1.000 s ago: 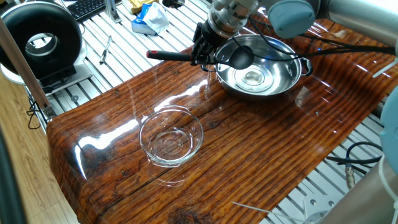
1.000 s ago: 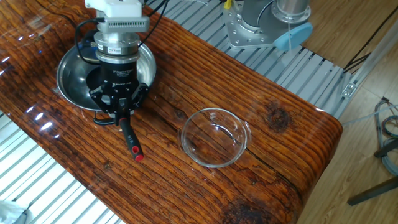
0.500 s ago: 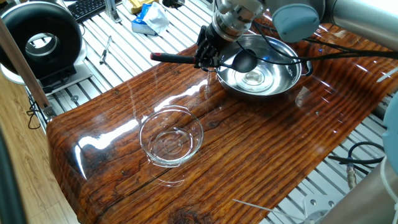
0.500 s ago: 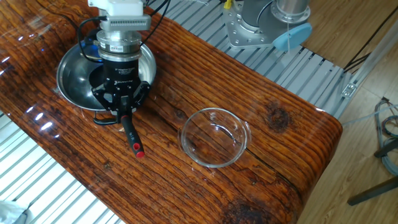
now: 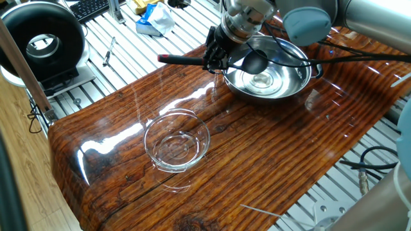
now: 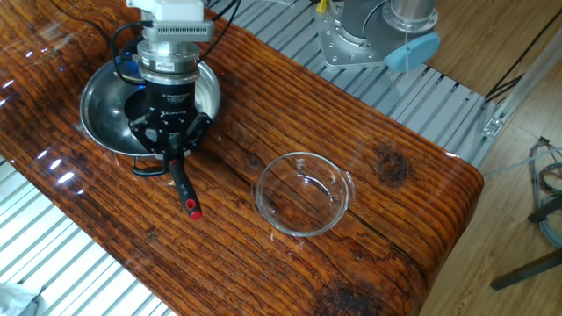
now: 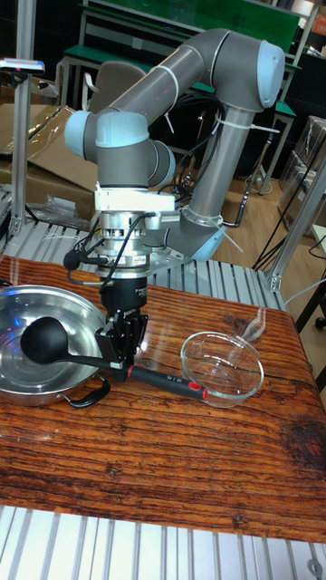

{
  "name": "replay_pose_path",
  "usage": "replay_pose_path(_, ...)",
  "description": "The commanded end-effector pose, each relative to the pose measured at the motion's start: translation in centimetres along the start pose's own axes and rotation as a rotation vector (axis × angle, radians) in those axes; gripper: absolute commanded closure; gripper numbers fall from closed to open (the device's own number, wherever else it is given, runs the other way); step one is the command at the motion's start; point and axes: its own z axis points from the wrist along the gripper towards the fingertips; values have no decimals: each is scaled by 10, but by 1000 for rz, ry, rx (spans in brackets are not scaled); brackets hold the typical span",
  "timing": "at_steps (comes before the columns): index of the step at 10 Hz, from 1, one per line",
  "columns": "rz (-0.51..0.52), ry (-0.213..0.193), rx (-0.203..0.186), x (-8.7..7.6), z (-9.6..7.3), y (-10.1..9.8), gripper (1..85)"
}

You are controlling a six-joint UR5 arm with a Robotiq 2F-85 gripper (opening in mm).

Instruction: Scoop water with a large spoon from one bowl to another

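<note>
My gripper (image 5: 214, 59) (image 6: 171, 151) (image 7: 120, 356) is shut on the handle of the large spoon (image 5: 182, 59) (image 6: 182, 187) (image 7: 161, 376), a black ladle held level. Its round cup (image 5: 253, 62) (image 7: 43, 342) hangs over the near part of the steel bowl (image 5: 290, 80) (image 6: 98, 110) (image 7: 27, 385), above the bowl's floor. The red-tipped handle end (image 6: 193, 213) (image 7: 200, 391) points past the glass bowl (image 5: 176, 140) (image 6: 304, 193) (image 7: 223, 364), which stands apart on the wooden table. Water shows only as glints in the steel bowl; I cannot tell whether the cup holds any.
The wooden tabletop (image 5: 270, 160) (image 6: 395, 211) ends at slatted metal rails on both long sides. A black round device (image 5: 42, 42) stands off the table's left end, with clutter (image 5: 153, 18) behind it. Cables (image 5: 347, 51) run past the steel bowl.
The gripper and ladle have shifted slightly down and toward the steel bowl's far side. The bowls have not moved.
</note>
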Motion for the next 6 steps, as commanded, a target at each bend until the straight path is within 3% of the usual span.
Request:
replay_pose_path(1, 2, -12, 1, -1, -3, -2, 683)
replay_pose_path(6, 13, -42, 5, -8, -3, -3, 590)
